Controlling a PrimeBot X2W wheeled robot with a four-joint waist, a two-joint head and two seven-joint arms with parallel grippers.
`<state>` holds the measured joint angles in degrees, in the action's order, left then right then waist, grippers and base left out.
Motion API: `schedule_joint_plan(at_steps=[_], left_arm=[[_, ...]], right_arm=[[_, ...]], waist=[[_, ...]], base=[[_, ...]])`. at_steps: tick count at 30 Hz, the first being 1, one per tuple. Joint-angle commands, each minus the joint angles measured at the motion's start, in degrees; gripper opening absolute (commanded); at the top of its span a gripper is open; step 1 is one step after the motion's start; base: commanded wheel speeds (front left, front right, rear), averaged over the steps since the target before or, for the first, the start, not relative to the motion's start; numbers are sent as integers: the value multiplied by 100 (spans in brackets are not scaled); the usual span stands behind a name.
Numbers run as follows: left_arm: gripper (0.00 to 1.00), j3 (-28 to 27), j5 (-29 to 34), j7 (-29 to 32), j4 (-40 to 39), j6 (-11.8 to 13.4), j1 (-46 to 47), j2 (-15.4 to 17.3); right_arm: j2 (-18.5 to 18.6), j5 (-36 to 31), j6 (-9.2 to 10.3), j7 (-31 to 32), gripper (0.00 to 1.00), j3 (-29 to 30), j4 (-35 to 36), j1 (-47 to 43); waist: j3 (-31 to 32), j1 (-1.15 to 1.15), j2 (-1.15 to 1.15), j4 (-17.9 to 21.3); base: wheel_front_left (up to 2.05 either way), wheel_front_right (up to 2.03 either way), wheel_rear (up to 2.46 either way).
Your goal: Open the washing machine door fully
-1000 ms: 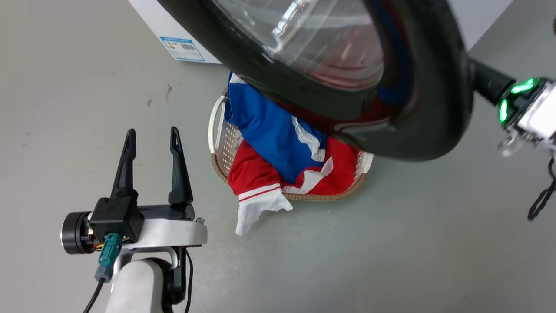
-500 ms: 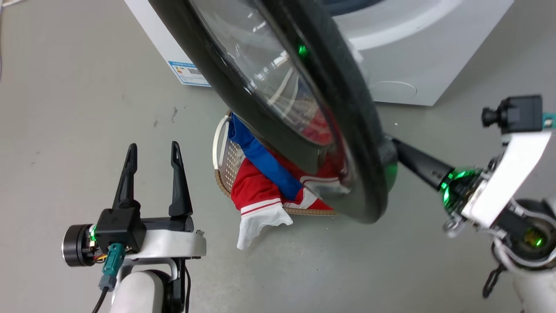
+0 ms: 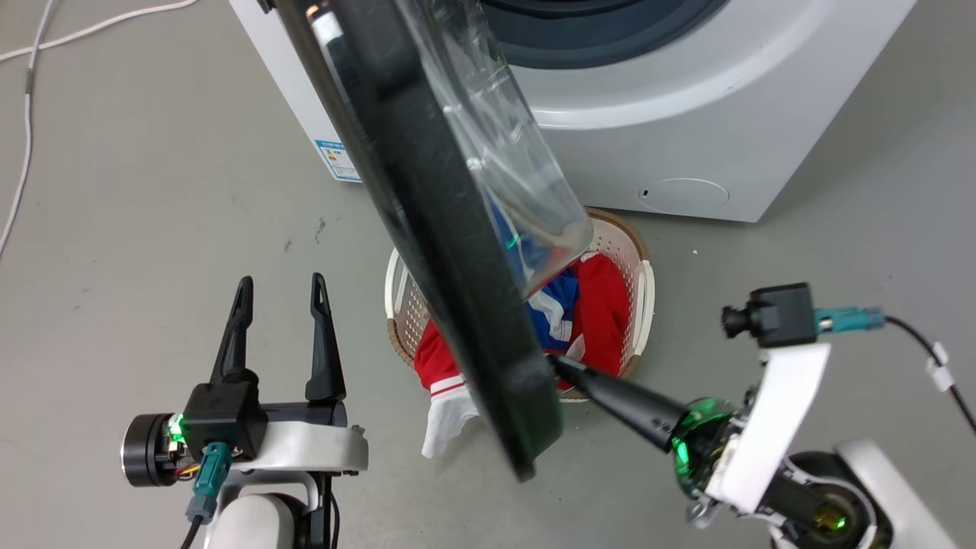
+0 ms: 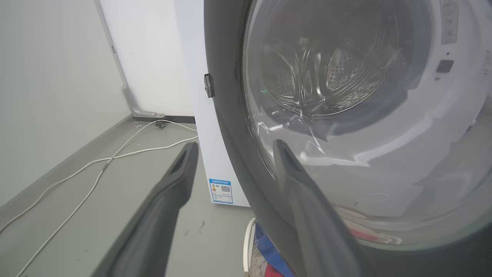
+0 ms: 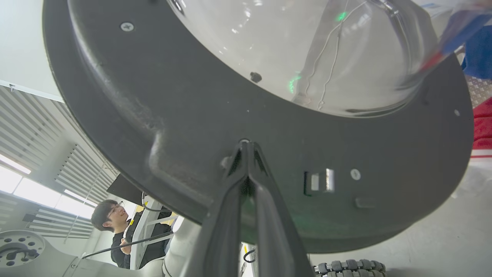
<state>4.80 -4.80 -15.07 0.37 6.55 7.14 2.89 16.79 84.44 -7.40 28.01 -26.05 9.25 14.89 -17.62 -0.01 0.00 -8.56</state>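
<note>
Now washing machine door stands edge-on (wider open).

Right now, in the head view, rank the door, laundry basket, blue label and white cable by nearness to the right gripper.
1. washing machine door: touching the right gripper's tips.
2. laundry basket: just beyond, on the floor.
3. blue label: farther up and left.
4. white cable: far upper left.
</note>
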Motion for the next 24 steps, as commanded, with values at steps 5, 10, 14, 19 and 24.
schedule_joint_plan(at_steps=[5, 10, 14, 19, 24], left_arm=[[100, 21, 22, -16, 45, -32, -100, 1], [100, 33, 10, -16, 52, -19, -156, 1], [100, 37, 18, -16, 69, -16, -184, 0], [100, -18, 52, -16, 82, -18, -255, 0], [100, -85, 82, -16, 116, -48, -386, 0]], right_arm=[[-208, 1, -17, -45, 0, -448, -131, -162], [-318, -21, -17, -89, 0, -852, -295, -233], [-396, 5, -17, -252, 0, -1018, -463, -289], [-329, 4, -17, -544, 0, -1029, -598, -365], [-208, -36, -17, -1173, 100, -759, -611, -556]], waist=[[131, 1, 0, -65], [216, 1, 0, -94], [262, 1, 0, -100], [377, 1, 0, -53], [612, 1, 0, 17]], base=[[0, 0, 0], [0, 0, 0], [0, 0, 0], [0, 0, 0], [0, 0, 0]])
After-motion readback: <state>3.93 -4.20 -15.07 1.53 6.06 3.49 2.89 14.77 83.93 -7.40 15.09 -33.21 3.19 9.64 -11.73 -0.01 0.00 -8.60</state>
